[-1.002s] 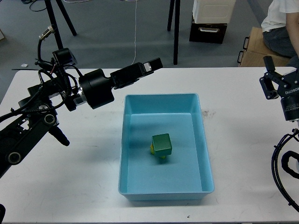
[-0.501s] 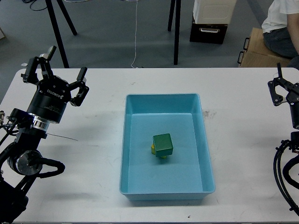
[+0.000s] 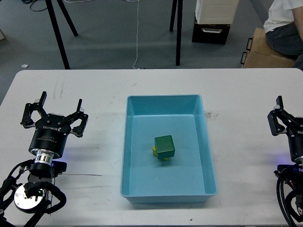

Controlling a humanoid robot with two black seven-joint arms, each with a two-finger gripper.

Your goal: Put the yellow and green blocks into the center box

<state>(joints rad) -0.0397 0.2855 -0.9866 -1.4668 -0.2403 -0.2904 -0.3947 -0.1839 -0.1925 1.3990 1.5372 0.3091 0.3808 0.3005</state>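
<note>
Blocks both in box (image 3: pixel 142 189): green block (image 3: pixel 164 146) atop yellow block (image 3: pixel 155 151), center. Left claw (image 3: pixel 53 116) at 9 o'clock open, empty; right claw (image 3: pixel 284 120) at 3 unclear. Task looks done.

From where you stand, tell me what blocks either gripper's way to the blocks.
Only the blue box's wall. The green block sits on the yellow block inside; left gripper and right gripper stand outside it.

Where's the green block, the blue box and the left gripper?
green block (image 3: pixel 164 145), head view, top face
blue box (image 3: pixel 164 99), head view, far rim
left gripper (image 3: pixel 53 115), head view, between its fingertips
</note>
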